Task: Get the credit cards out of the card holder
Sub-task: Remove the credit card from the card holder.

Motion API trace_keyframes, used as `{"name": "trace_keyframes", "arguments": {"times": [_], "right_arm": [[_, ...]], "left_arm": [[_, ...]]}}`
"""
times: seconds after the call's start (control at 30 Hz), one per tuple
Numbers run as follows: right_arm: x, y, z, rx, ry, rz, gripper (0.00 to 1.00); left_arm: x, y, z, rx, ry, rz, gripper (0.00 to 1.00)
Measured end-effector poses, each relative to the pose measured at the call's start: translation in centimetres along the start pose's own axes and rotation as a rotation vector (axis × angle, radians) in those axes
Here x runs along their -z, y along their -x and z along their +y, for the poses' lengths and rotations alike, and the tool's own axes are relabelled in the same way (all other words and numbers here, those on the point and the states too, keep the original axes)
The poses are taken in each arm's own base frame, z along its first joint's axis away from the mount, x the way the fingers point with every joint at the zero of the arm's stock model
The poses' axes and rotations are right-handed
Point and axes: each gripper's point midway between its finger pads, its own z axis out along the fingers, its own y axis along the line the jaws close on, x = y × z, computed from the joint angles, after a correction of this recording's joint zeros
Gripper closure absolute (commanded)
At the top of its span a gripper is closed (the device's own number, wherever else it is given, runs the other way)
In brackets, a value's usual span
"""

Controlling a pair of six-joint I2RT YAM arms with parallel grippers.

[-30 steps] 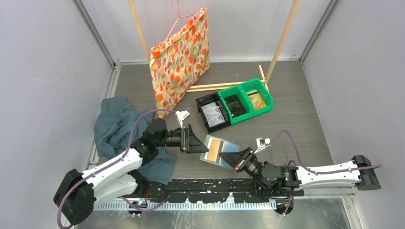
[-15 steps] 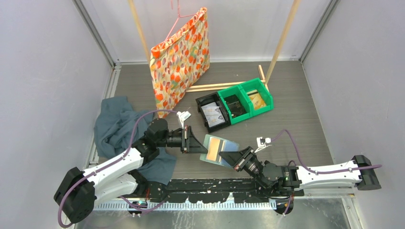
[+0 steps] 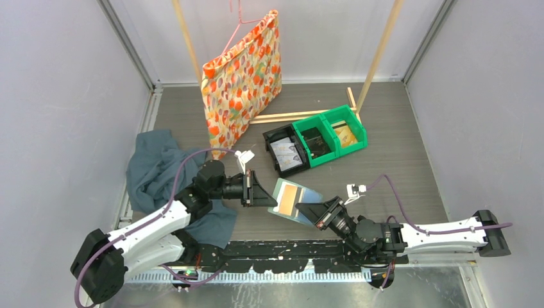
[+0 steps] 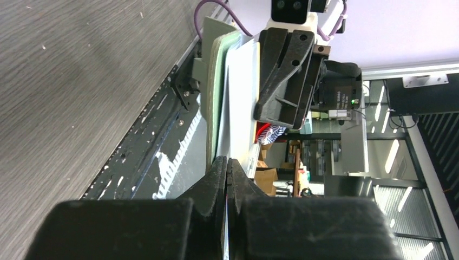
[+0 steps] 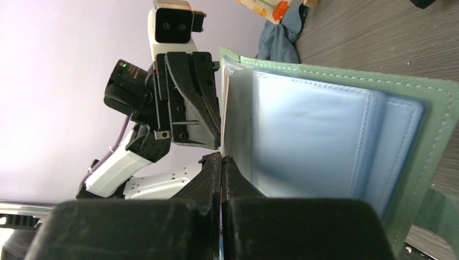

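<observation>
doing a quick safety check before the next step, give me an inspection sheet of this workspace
surface: dark wood-grain table, nothing spilled that I can see
job's things: card holder open, held between both grippers; no card seen lying out on the table
clutter: green bins, black bin, teal cloth, patterned bag
grippers: left gripper shut on the card holder's edge; right gripper shut at its middle
cables: purple cables run along both arms, no snag seen
surroundings: pale walls, wooden poles
</observation>
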Motion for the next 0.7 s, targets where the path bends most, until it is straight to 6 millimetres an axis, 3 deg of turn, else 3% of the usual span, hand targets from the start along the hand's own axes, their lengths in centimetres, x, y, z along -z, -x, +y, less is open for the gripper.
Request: {"name": "trace_keyframes", "arguments": {"times": [0.23,0.7], "right_arm": [[0.3,0.1,-0.8,-0.014,-0.011,0.000,0.99],[1.0,-0.7,-6.6,0.010,-0.151,0.019,0.99]], "left_arm": [[0.1,-0.1,1.3,0.002,0.061,-0.006,0.99],[-0.6,0.1,4.9,0.068,0.186,-0.014,1.00]]}}
